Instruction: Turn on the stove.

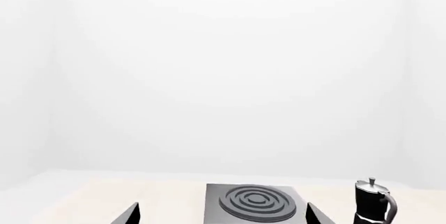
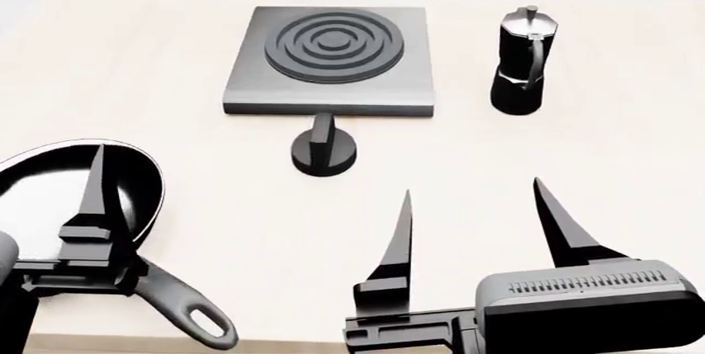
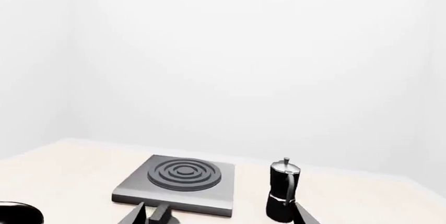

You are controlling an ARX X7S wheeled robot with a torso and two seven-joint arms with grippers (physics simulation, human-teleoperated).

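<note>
The flat square dark-grey metal stove plate with raised concentric burner rings [image 2: 328, 61] sits toward the far middle of the pale beige table [image 2: 617, 156] in my head view. Just in front of its near edge stands the small round black knob with an upright fin [image 2: 324, 153]; whether its stem touches the plate I cannot tell. The fin points roughly toward the plate.

To the right of the plate, a little apart from it, stands the upright black moka pot with a silver lid [image 2: 520, 61]. At the near left lies the black frying pan [image 2: 33, 185], its handle running toward the table's near edge.

My right gripper [image 2: 474, 210] hangs on the near side of the knob and somewhat to its right, apart from it, its two dark fingers spread wide with nothing between them. My left gripper [image 2: 97, 168] is over the pan; I see only one finger in the head view, but the left wrist view shows both fingertips set wide, holding nothing.
</note>
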